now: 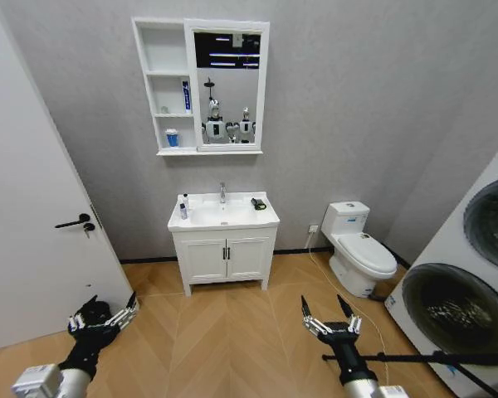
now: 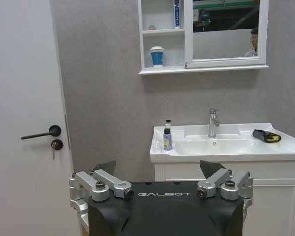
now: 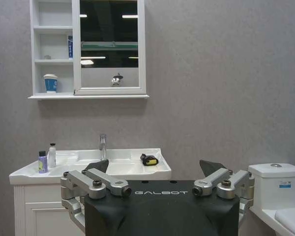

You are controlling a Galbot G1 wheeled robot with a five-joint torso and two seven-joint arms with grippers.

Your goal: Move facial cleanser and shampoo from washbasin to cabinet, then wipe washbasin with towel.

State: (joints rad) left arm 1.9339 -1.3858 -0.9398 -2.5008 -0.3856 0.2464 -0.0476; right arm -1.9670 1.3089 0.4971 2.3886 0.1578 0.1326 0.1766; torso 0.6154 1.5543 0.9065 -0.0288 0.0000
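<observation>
Both pincers, left pincer and right pincer, spread wide, far from washbasin

Open floor before the washbasin, door on the left, toilet right, two bottles at basin's left edge

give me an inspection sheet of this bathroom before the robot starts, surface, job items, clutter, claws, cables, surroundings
Surface: washbasin top, tap at the back.
Job's things: two small bottles at the basin's left edge; towel at its right rear; cabinet above, beside the mirror.
Clutter: blue cup on the lowest shelf, blue tube on the middle one.
Claws: left claw and right claw open, raised, far from the basin.
Cables: black cable by the right arm.
Surroundings: door, toilet, washing machine.
</observation>
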